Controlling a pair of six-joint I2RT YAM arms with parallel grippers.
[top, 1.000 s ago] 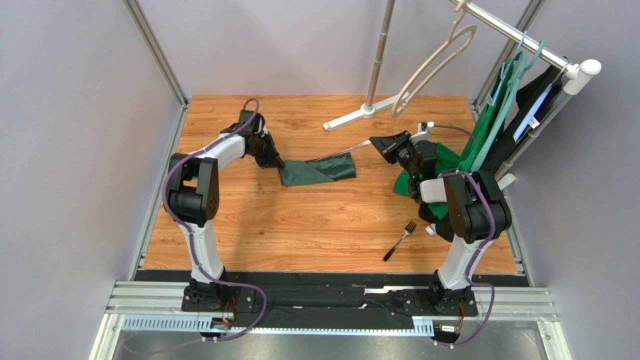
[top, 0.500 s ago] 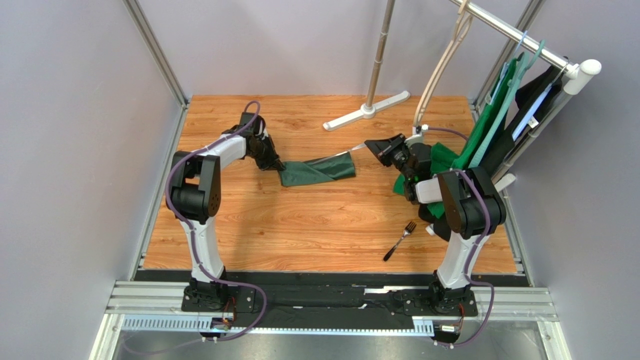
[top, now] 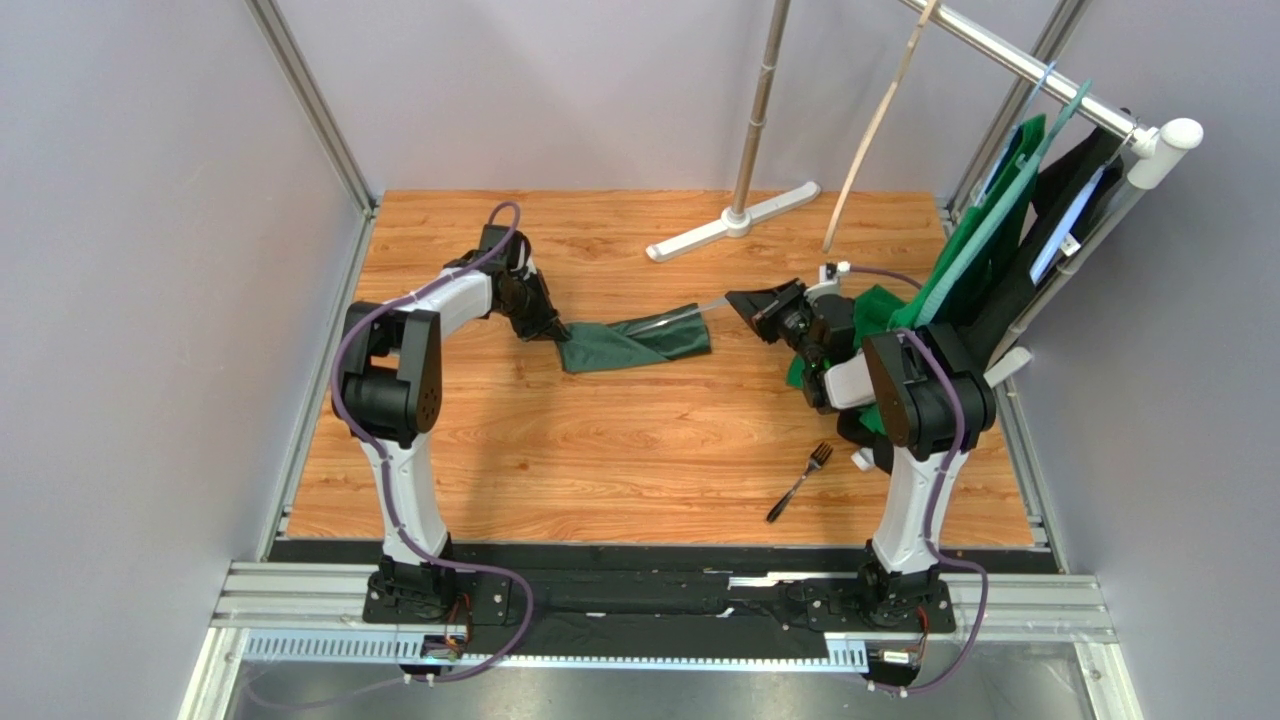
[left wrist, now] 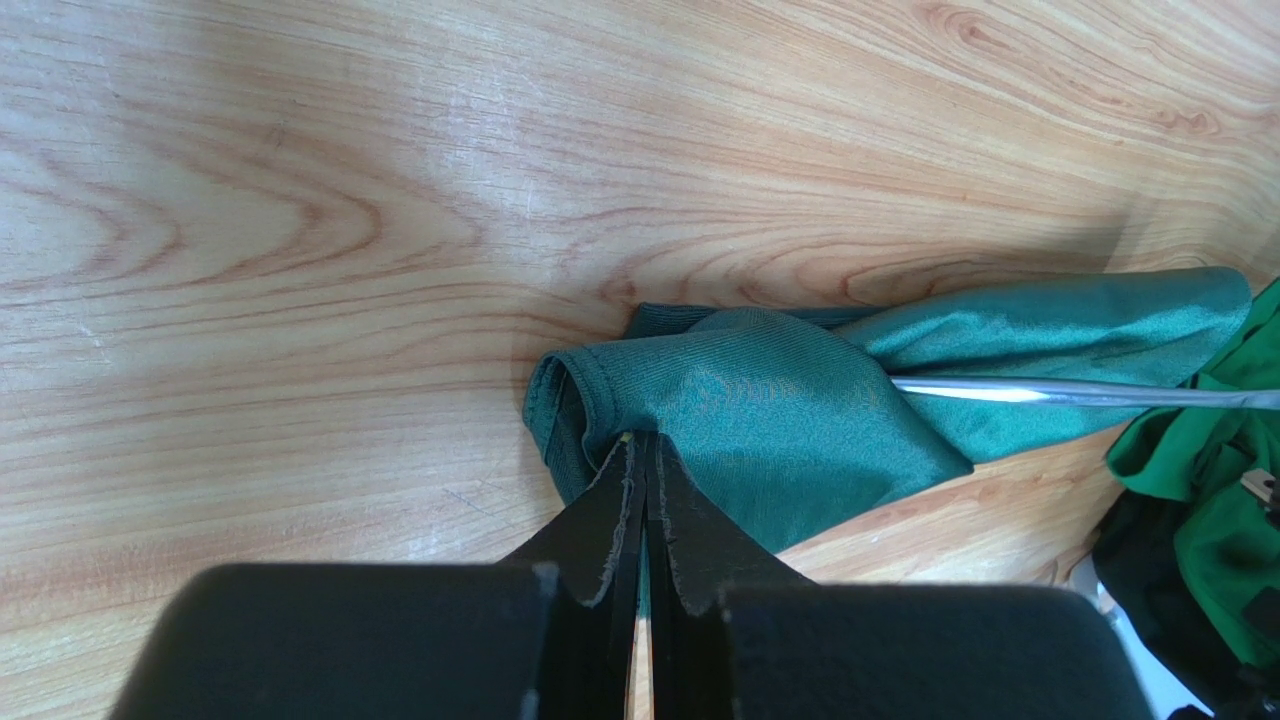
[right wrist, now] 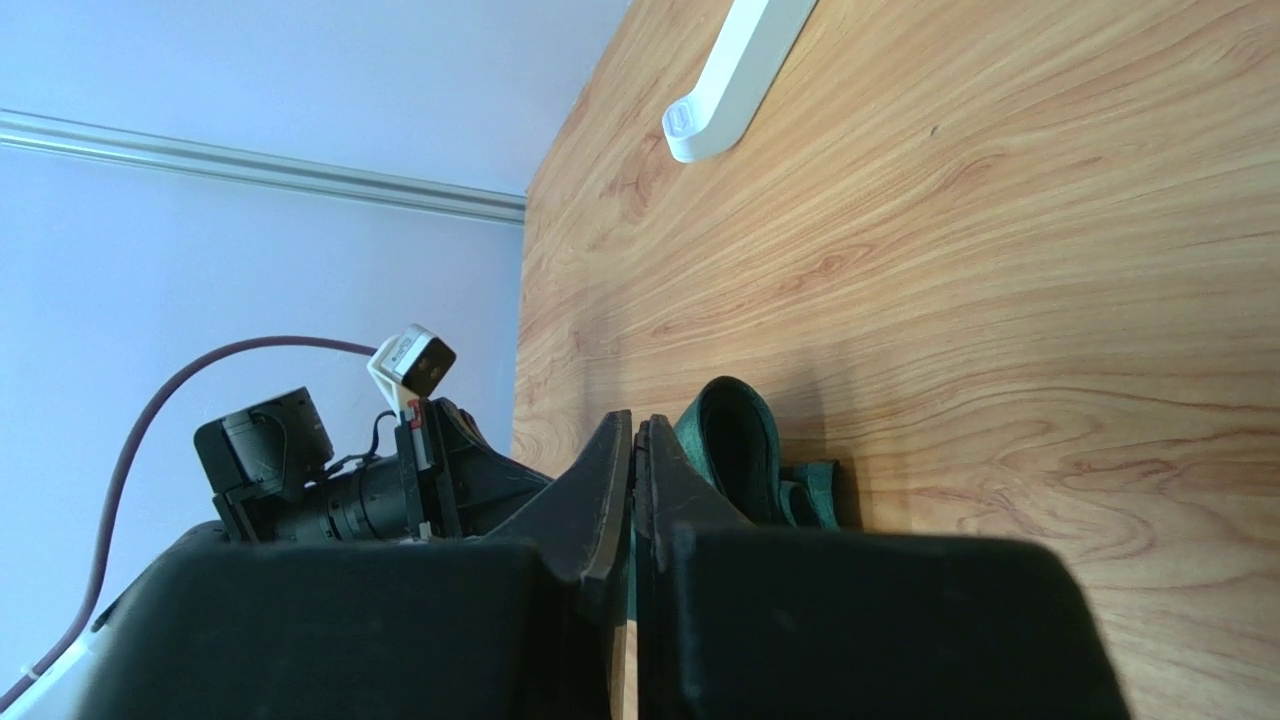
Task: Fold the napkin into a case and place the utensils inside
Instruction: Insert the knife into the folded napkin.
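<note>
The left end effector is fully closed, pinching the left end of the case. The case lies toward the table's far edge, left of centre, with its long axis left–right. The right end effector is closed on a silver utensil, which enters the case's right opening along that axis. The fork lies toward the near-right corner, nearer the right arm.

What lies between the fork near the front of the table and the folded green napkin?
Nothing but bare wooden table. In the top external view, the stretch between the fork and the napkin is clear.
</note>
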